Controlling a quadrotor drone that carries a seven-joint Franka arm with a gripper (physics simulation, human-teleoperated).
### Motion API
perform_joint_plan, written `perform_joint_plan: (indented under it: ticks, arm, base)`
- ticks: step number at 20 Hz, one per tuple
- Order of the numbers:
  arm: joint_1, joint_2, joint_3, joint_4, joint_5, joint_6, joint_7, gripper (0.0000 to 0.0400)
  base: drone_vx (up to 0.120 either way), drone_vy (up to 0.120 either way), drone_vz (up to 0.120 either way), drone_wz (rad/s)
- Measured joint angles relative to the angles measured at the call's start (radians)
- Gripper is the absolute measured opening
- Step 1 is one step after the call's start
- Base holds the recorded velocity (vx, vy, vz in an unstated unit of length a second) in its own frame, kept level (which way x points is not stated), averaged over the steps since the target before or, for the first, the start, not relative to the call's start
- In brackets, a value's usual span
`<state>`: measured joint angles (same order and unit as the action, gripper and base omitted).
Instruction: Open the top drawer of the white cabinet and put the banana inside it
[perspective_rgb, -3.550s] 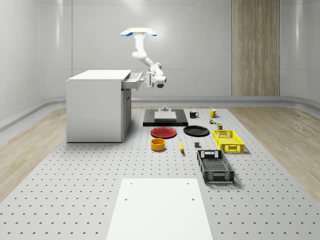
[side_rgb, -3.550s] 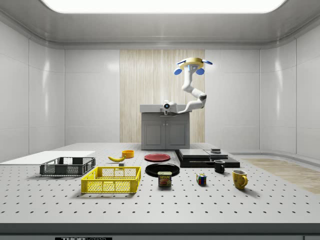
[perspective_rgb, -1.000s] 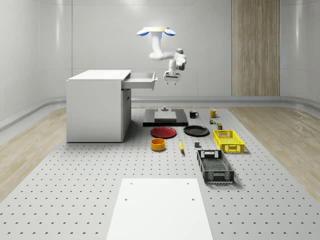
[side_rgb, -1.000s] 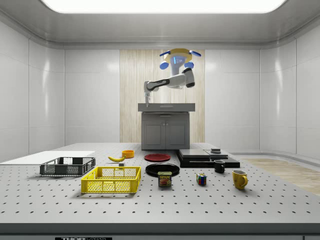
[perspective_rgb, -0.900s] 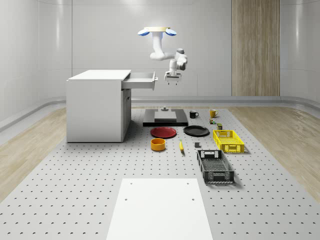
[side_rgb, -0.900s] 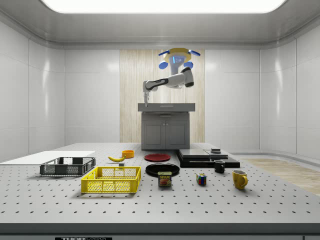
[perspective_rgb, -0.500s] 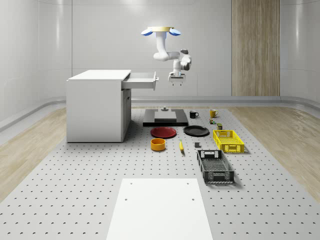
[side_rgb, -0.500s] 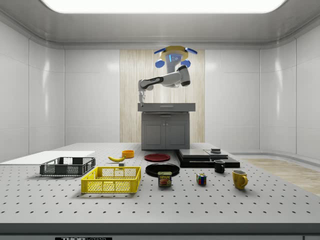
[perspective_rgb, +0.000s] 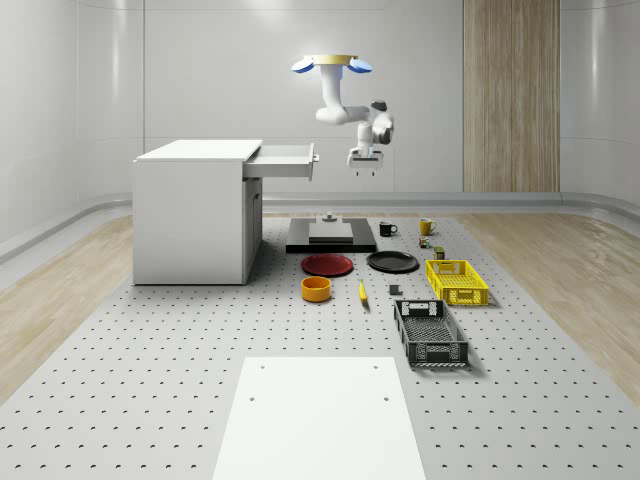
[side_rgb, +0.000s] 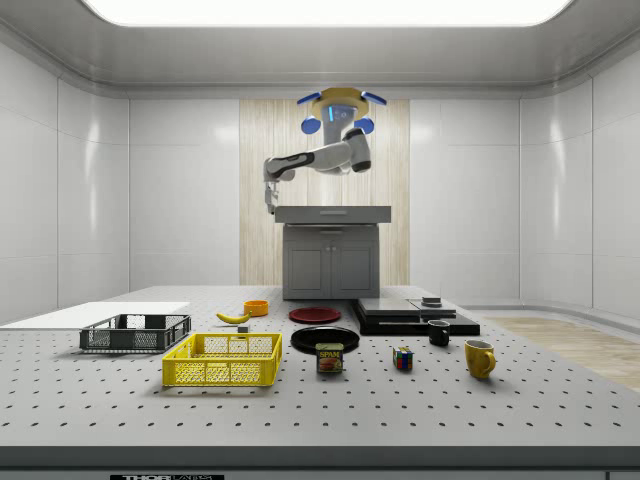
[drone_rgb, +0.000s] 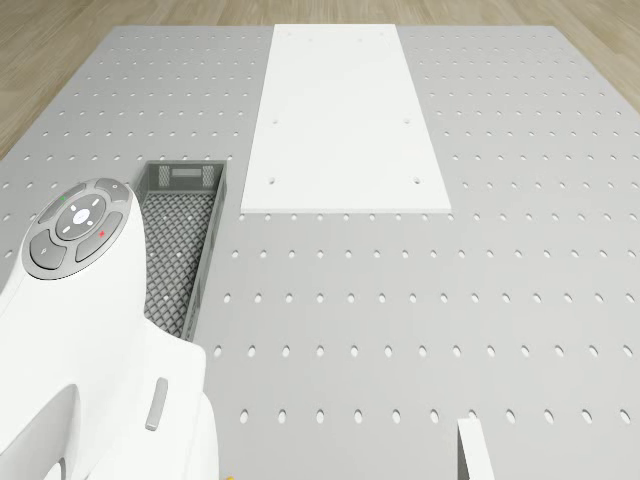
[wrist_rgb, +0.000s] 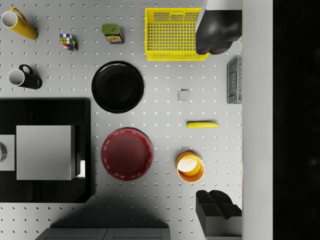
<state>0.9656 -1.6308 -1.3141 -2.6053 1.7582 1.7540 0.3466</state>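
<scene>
The white cabinet (perspective_rgb: 195, 210) stands at the whole-scene view's left with its top drawer (perspective_rgb: 283, 160) pulled out. The drone (perspective_rgb: 334, 64) hovers high beside the drawer's front, over the back of the table. My gripper (perspective_rgb: 363, 170) hangs in the air to the right of the drawer, pointing down, open and holding nothing. In the side view the gripper (side_rgb: 269, 205) is left of the drawer (side_rgb: 332, 214). The banana (perspective_rgb: 362, 291) lies on the table near the orange bowl (perspective_rgb: 316, 289). In the wrist view the banana (wrist_rgb: 202, 124) lies far below, between the two dark fingers (wrist_rgb: 218, 30).
A red plate (perspective_rgb: 327, 264), a black plate (perspective_rgb: 392, 262), a yellow basket (perspective_rgb: 456, 281) and a black basket (perspective_rgb: 430, 332) lie on the table. A black platform (perspective_rgb: 330, 238), mugs, a can and a cube sit at the back. A white board (perspective_rgb: 320, 415) lies at the front.
The gripper has come off the drawer's front and turned to point down. Drone and arm have moved toward the whole-scene view's right. The drawer stands further out than at first.
</scene>
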Motion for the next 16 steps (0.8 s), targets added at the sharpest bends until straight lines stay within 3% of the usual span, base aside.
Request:
perform_joint_plan:
  ticks: [16]
  arm:
    - [-0.001, 0.004, 0.0, -0.001, 0.003, -0.005, 0.0, 0.04]
  base:
    - [0.12, 0.12, -0.12, 0.0]
